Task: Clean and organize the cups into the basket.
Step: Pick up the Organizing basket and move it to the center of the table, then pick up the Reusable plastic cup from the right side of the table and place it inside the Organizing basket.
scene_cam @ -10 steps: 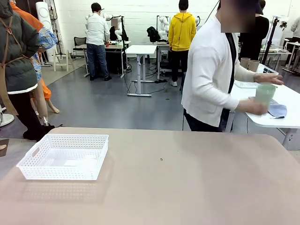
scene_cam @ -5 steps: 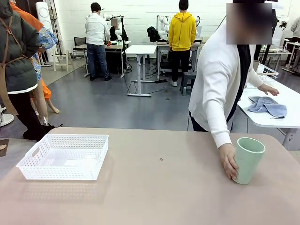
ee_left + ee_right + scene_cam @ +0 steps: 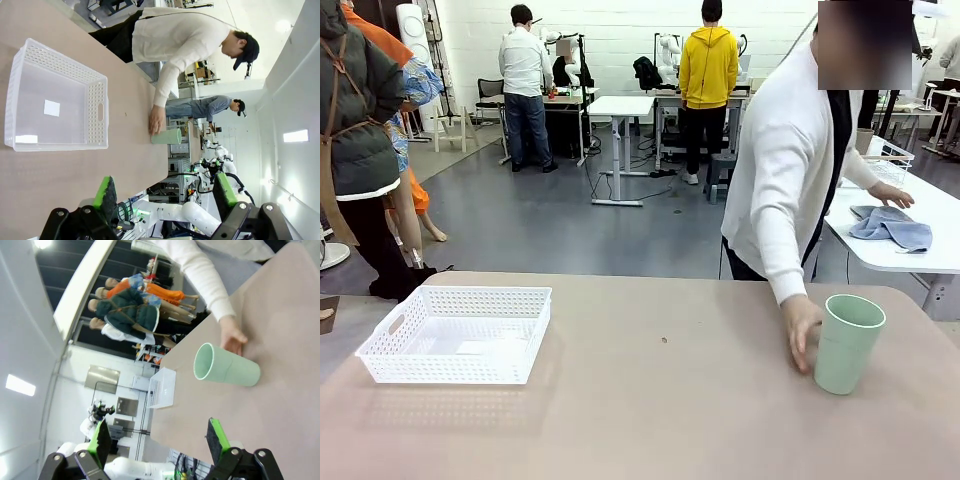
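No writing, brand or number can be read anywhere; the small white sticker [image 3: 51,108] on the basket [image 3: 95,95] floor looks blank.

Bright, even light fell from overhead; the basket [image 3: 460,335] threw a soft shadow on the table [image 3: 660,420]. Wrist views bowed at the edges, and a light panel [image 3: 296,136] glared.

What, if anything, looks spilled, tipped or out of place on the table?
Nothing stands out. The green cup stands upright on the table's right side, the person's hand at its side; the white basket sits level on the left, no cups inside. A dark speck marks the table's middle.
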Available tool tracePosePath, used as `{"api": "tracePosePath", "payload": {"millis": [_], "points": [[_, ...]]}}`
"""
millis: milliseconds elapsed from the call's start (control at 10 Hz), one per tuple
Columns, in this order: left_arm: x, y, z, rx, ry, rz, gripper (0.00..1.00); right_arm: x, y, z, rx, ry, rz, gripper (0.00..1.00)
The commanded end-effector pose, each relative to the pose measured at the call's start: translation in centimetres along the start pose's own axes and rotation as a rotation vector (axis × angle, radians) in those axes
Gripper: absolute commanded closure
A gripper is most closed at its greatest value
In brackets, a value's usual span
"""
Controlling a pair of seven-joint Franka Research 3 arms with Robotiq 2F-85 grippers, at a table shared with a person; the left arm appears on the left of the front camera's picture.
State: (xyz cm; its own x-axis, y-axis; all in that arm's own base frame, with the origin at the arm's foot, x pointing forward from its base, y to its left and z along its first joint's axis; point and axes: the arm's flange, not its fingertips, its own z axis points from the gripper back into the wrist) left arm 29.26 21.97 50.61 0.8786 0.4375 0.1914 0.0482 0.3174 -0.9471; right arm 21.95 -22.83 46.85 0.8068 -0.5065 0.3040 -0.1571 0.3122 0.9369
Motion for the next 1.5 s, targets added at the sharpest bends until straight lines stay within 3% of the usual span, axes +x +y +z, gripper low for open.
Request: {"api": "tracePosePath", "payload": {"millis": [0,200,400,600,1100,1400], "points": [[0.3,-0.5,-0.4,0.076,0.052,-0.004,0.0,1.2,-0.2,0.1,0.056,0.1,0.264,0.0],[1.0,-3.2,-1.0,0.255,0.101,-0.034,0.0,3.5,-0.6,-0.4,0.211,0.307,0.602,0.0],[1.7,-6.6,-1.8,0.409,0.139,-0.06,0.0,5.9,-2.0,-0.6,0.208,0.386,0.743,0.0],[3.0,-8.4,-3.9,0.552,0.108,-0.046,0.0,7.5,-4.0,-1.1,0.212,0.52,0.874,0.0],[1.4,-7.5,-12.8,1.013,-0.005,-0.266,0.0,7.4,-6.7,-1.3,0.224,0.513,0.992,0.0],[1.6,-5.4,-16.3,1.103,-0.014,-0.262,0.0,6.5,-7.5,-2.2,0.137,0.477,1.086,0.0]]}}
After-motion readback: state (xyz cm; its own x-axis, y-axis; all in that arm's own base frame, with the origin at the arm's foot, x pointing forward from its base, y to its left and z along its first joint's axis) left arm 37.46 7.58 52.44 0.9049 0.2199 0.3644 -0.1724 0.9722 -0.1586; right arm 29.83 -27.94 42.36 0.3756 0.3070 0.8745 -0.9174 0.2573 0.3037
